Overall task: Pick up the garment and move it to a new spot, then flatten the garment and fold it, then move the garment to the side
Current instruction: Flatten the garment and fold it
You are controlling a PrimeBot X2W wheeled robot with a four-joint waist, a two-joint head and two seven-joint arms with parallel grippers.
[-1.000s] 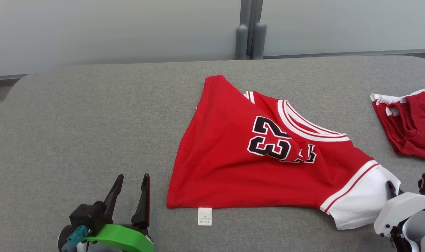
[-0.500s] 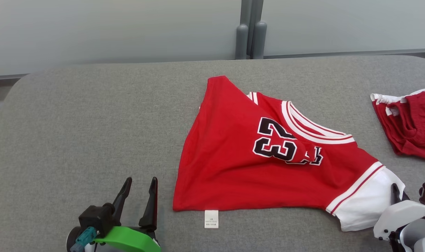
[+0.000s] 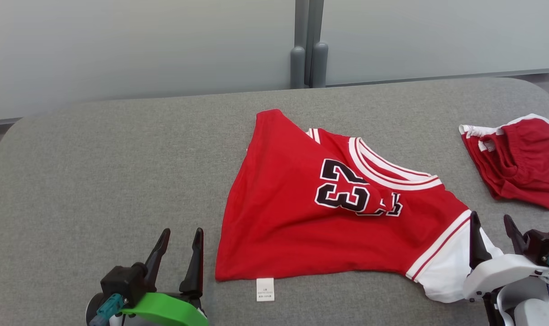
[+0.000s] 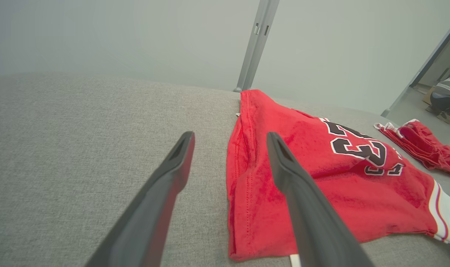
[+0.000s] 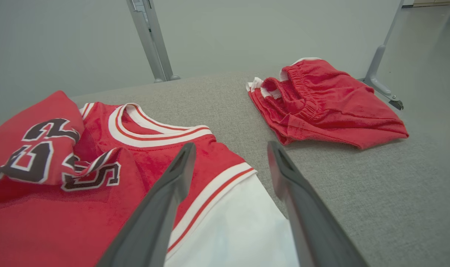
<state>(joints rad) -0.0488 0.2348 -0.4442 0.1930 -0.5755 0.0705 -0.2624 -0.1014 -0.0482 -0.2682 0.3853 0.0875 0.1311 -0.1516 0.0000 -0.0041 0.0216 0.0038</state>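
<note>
On grey table (image 3: 97,158) | jersey (image 3: 292,226) rumpled | right gripper (image 3: 490,222) spread at sleeve (image 3: 446,271)

We see left gripper (image 4: 229,138) spread wide over grey table (image 4: 80,129); one finger overlaps near edge of red jersey (image 4: 332,185); red shorts (image 4: 427,146) well apart.

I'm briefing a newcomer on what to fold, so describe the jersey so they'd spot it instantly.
On the grey padded table, look near the middle for the red jersey. Unlike the red shorts bunched at the right edge, it bears a black 23, a striped collar and a white sleeve.
</note>
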